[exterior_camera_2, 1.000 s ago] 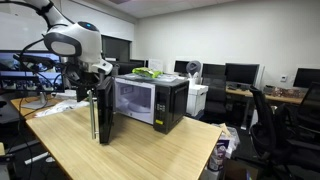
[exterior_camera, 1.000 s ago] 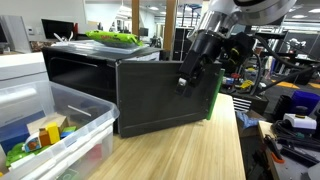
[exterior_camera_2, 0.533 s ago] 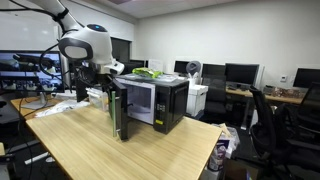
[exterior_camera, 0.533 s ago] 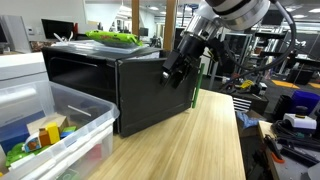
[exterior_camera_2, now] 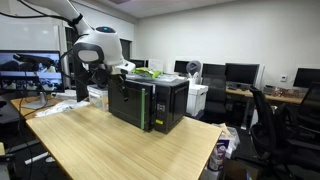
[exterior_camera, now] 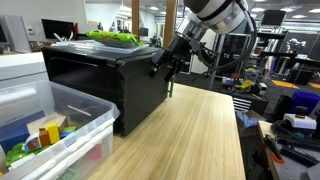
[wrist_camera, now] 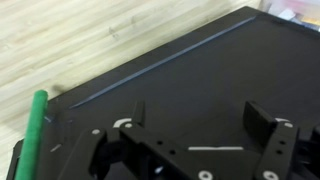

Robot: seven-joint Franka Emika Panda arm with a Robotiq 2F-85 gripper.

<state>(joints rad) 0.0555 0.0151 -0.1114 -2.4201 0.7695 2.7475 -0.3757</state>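
Observation:
A black microwave (exterior_camera: pixel 95 85) stands on a wooden table and shows in both exterior views (exterior_camera_2: pixel 160 100). Its door (exterior_camera: pixel 145 90) is swung almost shut, with a green strip along its edge (wrist_camera: pixel 35 135). My gripper (exterior_camera: pixel 160 66) is at the door's upper outer face, also seen near the microwave's front in an exterior view (exterior_camera_2: pixel 110 73). In the wrist view the gripper (wrist_camera: pixel 200 110) has its two fingers spread wide against the black door panel (wrist_camera: pixel 190 65) and holds nothing. A green object (exterior_camera: pixel 112 37) lies on top of the microwave.
A clear plastic bin (exterior_camera: pixel 70 120) with colourful items stands beside the microwave. A white box (exterior_camera: pixel 20 65) sits behind it. Office chairs (exterior_camera_2: pixel 265 110) and desks with monitors (exterior_camera_2: pixel 240 72) stand beyond the table. A cluttered bench (exterior_camera: pixel 285 125) is at the table's far side.
The microwave door has swung from wide open to almost shut. My gripper has moved with it towards the microwave body, staying open.

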